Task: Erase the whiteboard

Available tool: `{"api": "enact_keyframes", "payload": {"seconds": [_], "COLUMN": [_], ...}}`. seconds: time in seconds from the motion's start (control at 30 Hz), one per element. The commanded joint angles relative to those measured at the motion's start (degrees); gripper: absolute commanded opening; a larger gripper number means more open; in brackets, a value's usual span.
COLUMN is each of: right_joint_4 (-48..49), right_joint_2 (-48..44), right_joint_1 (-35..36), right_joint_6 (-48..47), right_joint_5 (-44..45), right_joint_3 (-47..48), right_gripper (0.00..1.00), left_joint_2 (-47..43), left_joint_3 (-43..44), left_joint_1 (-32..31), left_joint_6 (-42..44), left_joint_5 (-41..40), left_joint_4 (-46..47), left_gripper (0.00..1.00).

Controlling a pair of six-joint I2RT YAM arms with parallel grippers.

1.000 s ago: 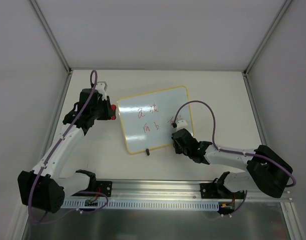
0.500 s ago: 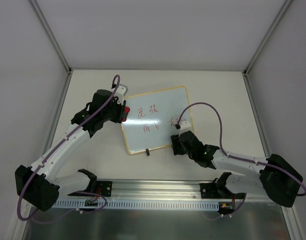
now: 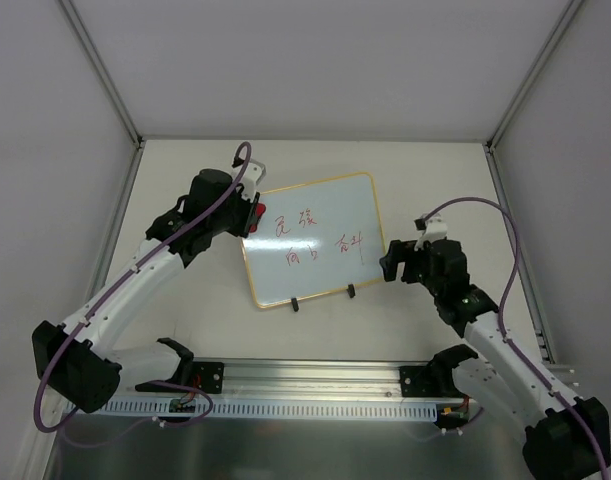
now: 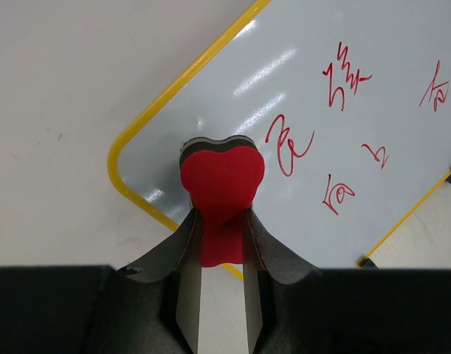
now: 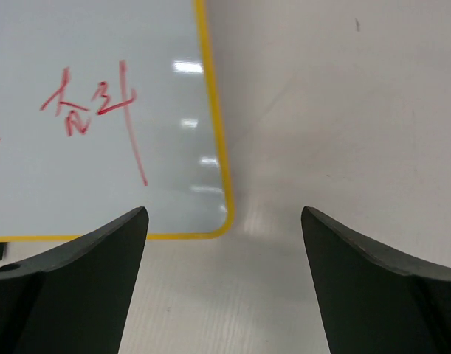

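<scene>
At whiteboard [image 4: 358, 133] corner, left gripper [image 4: 220, 217] around red heart-shaped block [image 4: 222, 173].

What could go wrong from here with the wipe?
1. The right gripper is open beside the whiteboard's right edge, gripping nothing. A wipe could shove the unheld board across the table.
2. The left gripper pinches the red eraser only by its narrow end, so pressing may twist it or slip it out.
3. The eraser sits at the board's left corner and may catch the yellow frame.
</scene>
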Motion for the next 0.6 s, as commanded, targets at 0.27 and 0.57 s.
{"api": "enact_keyframes", "payload": {"seconds": [0.27,0.57], "right_joint_4": [7.95,7.95], "right_joint_2": [19.08,28.49], "right_joint_1": [-20.16,-20.24], "right_joint_6": [-5.64,-9.96], "right_joint_5": [-34.22,-39.59], "right_joint_3": [9.64,12.47], "right_gripper": [0.66,0.57], "left_joint_2": [2.87,6.91], "left_joint_3": [2.91,5.37], "left_joint_1": [-2.45,-3.32], "left_joint_6": [5.19,7.83], "left_joint_5": [-0.63,-0.63], "left_joint_4": [-0.44,-0.35], "left_gripper": [0.15,0.14]}}
